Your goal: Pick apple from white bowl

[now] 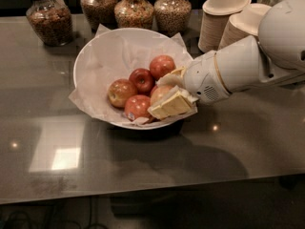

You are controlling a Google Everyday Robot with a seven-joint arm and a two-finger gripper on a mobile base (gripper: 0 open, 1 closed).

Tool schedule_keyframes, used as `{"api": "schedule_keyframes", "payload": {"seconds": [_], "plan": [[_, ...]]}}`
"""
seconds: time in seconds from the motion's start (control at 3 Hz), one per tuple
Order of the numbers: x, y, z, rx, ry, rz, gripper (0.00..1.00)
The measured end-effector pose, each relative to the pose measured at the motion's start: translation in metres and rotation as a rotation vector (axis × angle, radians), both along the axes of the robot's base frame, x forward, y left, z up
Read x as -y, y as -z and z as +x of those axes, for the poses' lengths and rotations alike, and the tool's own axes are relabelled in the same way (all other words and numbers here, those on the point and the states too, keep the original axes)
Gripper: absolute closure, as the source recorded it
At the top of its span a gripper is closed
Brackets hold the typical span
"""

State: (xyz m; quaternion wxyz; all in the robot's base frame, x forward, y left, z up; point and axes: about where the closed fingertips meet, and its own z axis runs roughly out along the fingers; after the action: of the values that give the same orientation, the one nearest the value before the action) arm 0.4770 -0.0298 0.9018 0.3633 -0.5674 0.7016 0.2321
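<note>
In the camera view, the gripper sits at the right side of the white bowl, its fingers clamped narrowly on the apple. Best lift straight up, slowly, clear of the stickered red apple and the paper liner.

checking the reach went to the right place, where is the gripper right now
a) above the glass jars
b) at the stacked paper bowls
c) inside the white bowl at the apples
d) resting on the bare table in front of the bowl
c, the gripper reaches in over the right rim of the white bowl and sits at the apple nearest that rim.
</note>
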Motion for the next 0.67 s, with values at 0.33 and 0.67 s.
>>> {"api": "schedule_keyframes", "payload": {"seconds": [0.33, 0.67], "plan": [[0.0, 0.0, 0.0, 0.0, 0.0, 0.0, 1.0], [-0.008, -0.013, 0.004, 0.007, -0.038, 0.021, 1.0]]}}
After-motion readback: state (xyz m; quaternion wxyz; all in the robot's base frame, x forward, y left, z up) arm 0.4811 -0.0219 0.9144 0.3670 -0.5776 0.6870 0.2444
